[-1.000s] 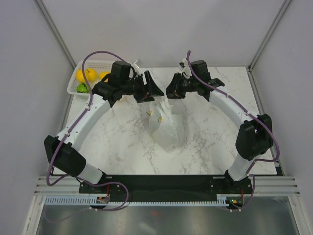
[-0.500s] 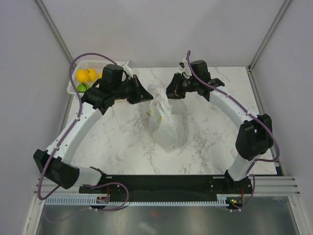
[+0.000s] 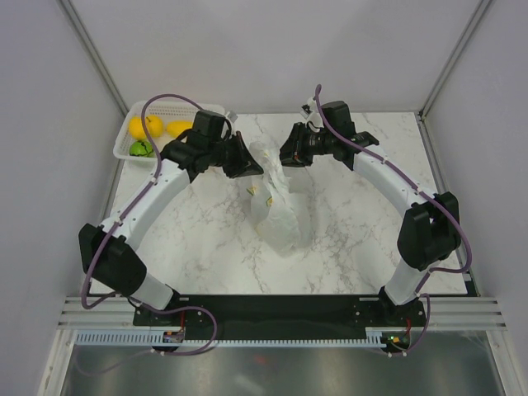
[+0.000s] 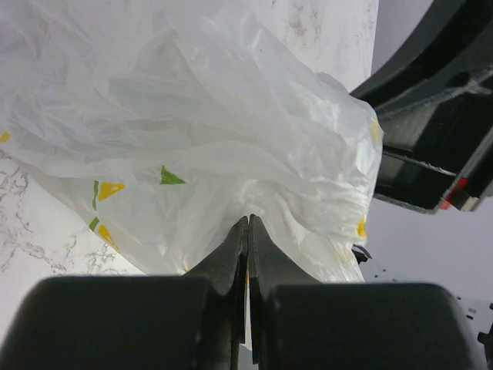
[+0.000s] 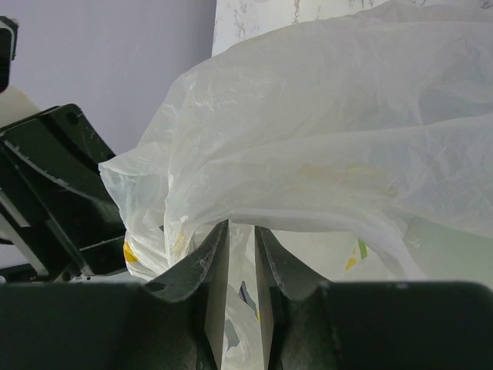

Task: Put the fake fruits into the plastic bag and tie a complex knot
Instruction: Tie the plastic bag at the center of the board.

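Basket (image 3: 123, 141), fruits (image 3: 151, 126), left arm (image 3: 157, 188) overlapping, bag (image 3: 280, 213) pinched

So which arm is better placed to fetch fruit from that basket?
Probably left. The left claw is nearer the basket of fake fruits; the right claw is beyond the plastic bag. Only the right pinches the bag, so the left need not release first.

The middle of the marble table (image 3: 198, 239) is taken up by the plastic bag (image 3: 280, 216). Its crumpled top has the shut, empty left gripper beside it and is pinched from the right by the right gripper (image 3: 290, 154) (film is seen clamped in the latter in its wrist view), so no passage is left between them. The upper left corner is blocked by the white basket (image 3: 176, 106) holding fake fruits (image 3: 152, 126). Bare marble is left at lower left, lower right and upper right.
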You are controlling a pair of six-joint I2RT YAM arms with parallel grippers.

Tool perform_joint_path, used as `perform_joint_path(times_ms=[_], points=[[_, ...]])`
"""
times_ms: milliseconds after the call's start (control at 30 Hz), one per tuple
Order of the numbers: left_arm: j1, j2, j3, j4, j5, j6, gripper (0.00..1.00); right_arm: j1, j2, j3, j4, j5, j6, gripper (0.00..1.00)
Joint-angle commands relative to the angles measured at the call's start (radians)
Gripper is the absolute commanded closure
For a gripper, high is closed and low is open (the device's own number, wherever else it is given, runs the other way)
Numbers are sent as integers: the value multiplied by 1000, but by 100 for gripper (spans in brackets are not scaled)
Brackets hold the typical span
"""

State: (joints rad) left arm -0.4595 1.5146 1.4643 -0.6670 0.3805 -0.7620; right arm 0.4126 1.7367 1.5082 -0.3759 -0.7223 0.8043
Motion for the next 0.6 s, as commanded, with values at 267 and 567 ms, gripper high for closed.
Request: perform_joint_path(times_ms=[267,567], points=[[-4,82,87,-5,-63,10,98,6,4,47,17,-34,-7,66],[-19,121,133,35,-39,-2,98,12,9,50,17,-42,3,51]])
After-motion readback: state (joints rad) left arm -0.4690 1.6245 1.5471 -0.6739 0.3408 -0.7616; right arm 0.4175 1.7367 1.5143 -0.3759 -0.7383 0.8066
